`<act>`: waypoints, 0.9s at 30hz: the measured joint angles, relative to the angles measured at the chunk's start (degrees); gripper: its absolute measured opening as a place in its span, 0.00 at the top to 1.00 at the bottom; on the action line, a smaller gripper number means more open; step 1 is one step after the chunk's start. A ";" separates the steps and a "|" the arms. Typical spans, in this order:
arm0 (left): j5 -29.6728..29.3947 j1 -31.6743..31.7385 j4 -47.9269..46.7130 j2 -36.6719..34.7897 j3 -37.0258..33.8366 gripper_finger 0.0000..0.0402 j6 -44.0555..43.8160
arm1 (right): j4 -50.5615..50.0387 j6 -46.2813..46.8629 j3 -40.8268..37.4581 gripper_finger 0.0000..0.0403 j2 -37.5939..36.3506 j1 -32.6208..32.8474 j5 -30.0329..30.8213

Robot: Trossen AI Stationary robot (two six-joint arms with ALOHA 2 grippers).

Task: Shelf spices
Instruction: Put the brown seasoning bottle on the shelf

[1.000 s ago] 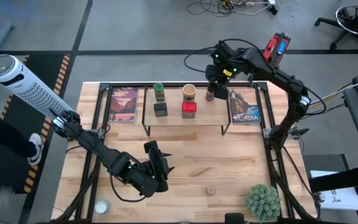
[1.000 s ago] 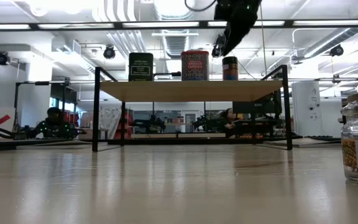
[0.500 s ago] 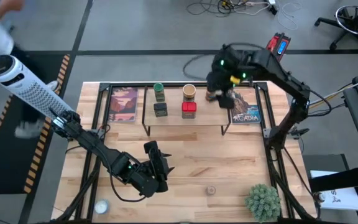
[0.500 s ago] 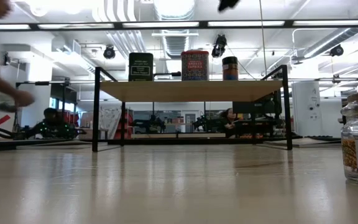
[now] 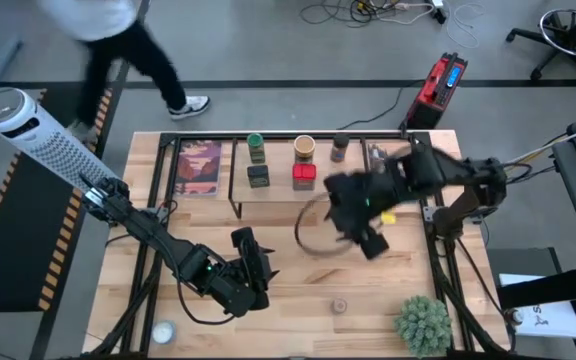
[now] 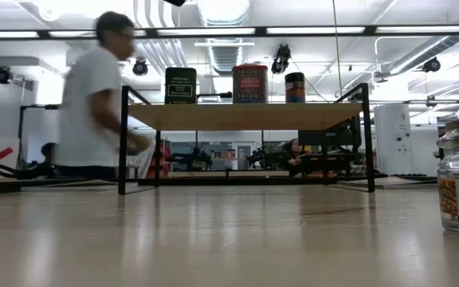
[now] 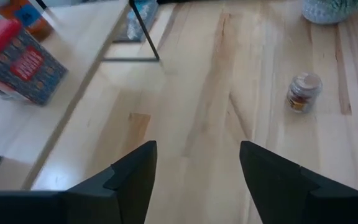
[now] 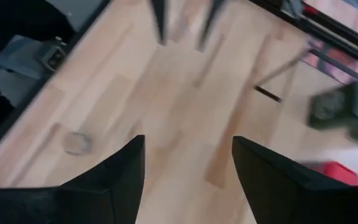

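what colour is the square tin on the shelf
Red; the tin shows best in the high view, on the shelf.

Right gripper (image 5: 368, 238) and left gripper (image 5: 258, 262) both empty, fingers apart, above the table.

Red square tin (image 5: 304, 176) with patterned sides; green-lidded jar (image 5: 256, 143); small black box (image 5: 258, 176); tan round jar (image 5: 304, 148); light-wood shelf plank (image 6: 245, 116), black legs.

Robotics lab, concrete floor (image 5: 268, 40) strewn with cables (image 5: 368, 12), ceiling strip lights (image 6: 213, 32), office chair (image 5: 568, 30)
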 joint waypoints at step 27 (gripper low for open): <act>5.35 -0.02 -1.76 -0.13 0.00 0.48 -2.00 | 32.37 21.45 -37.96 0.41 0.36 21.52 4.39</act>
